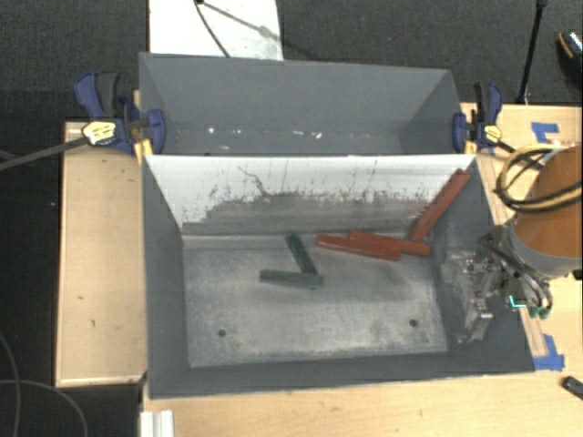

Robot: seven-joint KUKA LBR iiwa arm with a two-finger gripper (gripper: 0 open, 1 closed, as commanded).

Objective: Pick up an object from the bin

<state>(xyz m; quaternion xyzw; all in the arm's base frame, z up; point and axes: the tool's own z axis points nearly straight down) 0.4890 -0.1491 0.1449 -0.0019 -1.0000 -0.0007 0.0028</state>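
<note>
Camera view gives us the bin (164, 271) from above, with the arm coming in from the right. We see the gripper (474, 315) low on the bin's right wall, toward the near right corner, its metal tip just beside the edge of the floor. We cannot tell whether its jaws are open or closed. Above it sits the orange cover (557, 209) of the wrist, with cables (512, 173) looped at its far side.

Closest to the gripper are the red bars. Two flat red bars lie along the far edge of the floor, right of centre, running left to right. At their right end they meet the leaning red bar (444, 203), which rises tilted up the right wall toward the far right corner. All three lie apart from the gripper, on its far side.

Near the middle of the floor we find two green bars touching. The tilted green bar (301, 253) runs from far to near, and the flat green bar (290, 279) lies left to right at its near end. They are well apart from the gripper, to its left.
</note>
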